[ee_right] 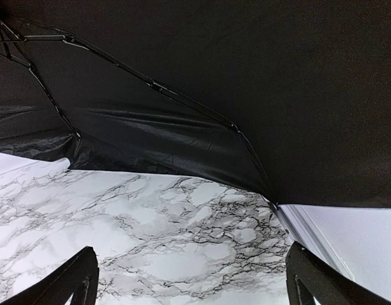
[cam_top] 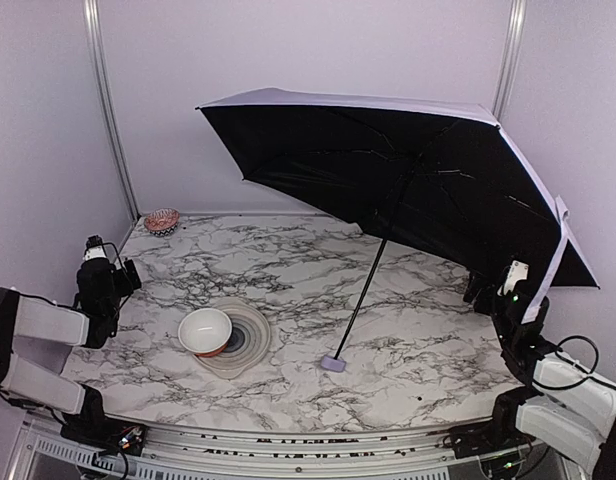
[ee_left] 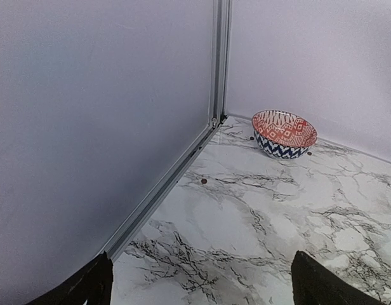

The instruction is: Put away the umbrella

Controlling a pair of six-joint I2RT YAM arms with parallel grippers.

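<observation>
The marble-patterned bench (cam_top: 418,350) carries everything here. The umbrella (cam_top: 388,170) stands open on the bench's right half. Its black-lined canopy is tipped up toward the back and its pale outer fabric shows along the top edge. Its thin black shaft (cam_top: 363,295) slants down to the small lavender handle (cam_top: 333,364), which rests on the bench near the front. The canopy's lower right edge hangs just beside the right claw (ee_right: 190,249); it may be touching, but the overhead view is too crowded to tell. That claw is spread wide and grips nothing, looking up under the black lining. The left claw (ee_left: 202,260) is also spread wide and bare, at the bench's left edge. A white bowl (cam_top: 205,330) sits tilted in a ribbed grey dish (cam_top: 253,340), left of the handle. A small red-patterned bowl (ee_left: 284,133) sits in the back left corner.
</observation>
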